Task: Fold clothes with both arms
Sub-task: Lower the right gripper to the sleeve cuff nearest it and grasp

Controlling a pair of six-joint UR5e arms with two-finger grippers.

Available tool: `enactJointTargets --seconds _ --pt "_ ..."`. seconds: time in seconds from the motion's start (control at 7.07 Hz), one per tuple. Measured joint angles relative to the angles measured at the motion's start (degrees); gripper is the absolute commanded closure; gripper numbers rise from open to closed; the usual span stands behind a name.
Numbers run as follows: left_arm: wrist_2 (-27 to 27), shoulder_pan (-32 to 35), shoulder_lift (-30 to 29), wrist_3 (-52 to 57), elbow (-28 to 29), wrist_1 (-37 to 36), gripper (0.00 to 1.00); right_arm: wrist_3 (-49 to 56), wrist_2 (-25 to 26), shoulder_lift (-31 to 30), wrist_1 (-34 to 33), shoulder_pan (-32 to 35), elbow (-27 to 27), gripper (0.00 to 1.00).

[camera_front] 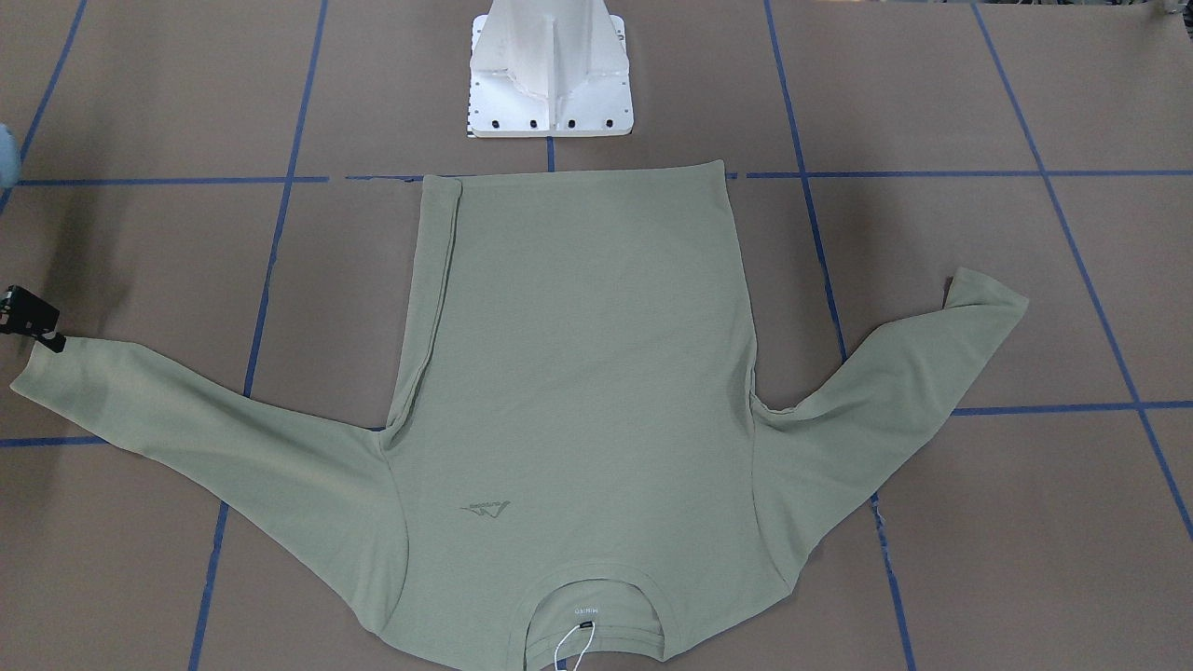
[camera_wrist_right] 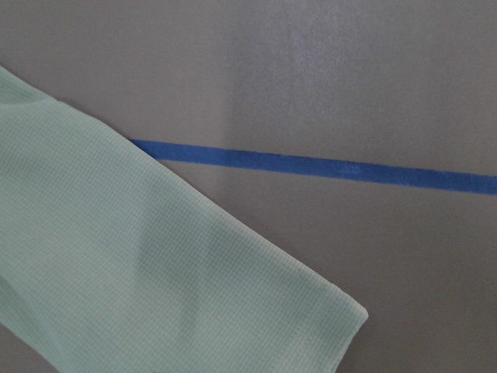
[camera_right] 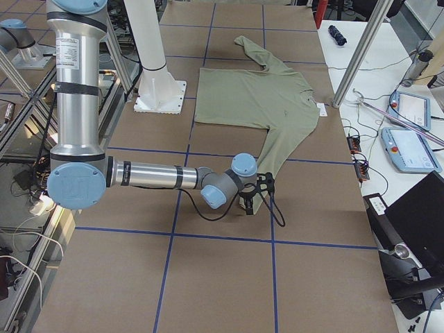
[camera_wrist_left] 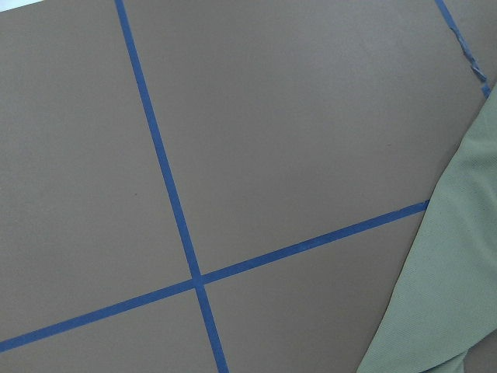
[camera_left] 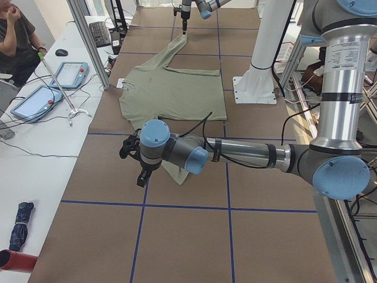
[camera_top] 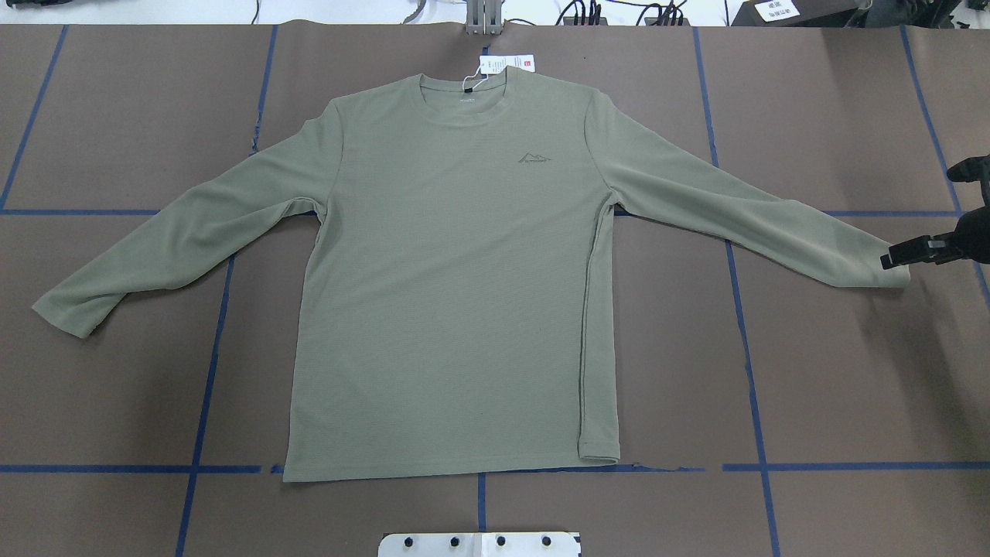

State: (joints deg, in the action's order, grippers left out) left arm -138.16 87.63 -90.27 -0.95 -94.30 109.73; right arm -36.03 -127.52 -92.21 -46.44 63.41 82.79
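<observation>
Sage-green shirt (camera_top: 456, 294) spread flat on the worktop (camera_top: 851, 371) for folding, right arm (camera_right: 152, 175) poised at one cuff (camera_top: 896, 276), left arm (camera_left: 247, 154) beside the other sleeve (camera_top: 155, 240); jaws' opening indiscernible on both.

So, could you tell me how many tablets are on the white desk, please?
2. One tablet lies near the mouse; the other tablet lies nearer the camera on the desk. More may lie out of view.
</observation>
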Motion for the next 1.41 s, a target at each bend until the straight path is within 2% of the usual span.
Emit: enactJointTargets --seconds 0.28,0.42,0.71,1.13,1.41 --pt "-0.1 0.0 -0.1 0.1 -0.2 0.1 0.0 0.0 0.1 1.1 -0.2 -0.6 -1.9 0.49" --pt "-0.1 0.0 -0.2 0.1 -0.2 0.1 0.0 0.0 0.1 1.6 -0.5 -0.8 -2.2 0.69" --pt "-0.1 0.0 -0.5 0.0 -0.3 0.0 0.0 0.0 -0.2 1.9 -0.7 -1.0 -2.6 0.99" --pt "-0.1 0.0 -0.7 -0.1 -0.3 -0.1 0.0 0.1 -0.7 2.1 -0.7 -1.1 -2.4 1.0" --pt "-0.1 0.0 -0.9 -0.1 -0.3 -0.1 0.0 -0.1 -3.2 3.6 -0.9 -0.7 -1.6 1.0"
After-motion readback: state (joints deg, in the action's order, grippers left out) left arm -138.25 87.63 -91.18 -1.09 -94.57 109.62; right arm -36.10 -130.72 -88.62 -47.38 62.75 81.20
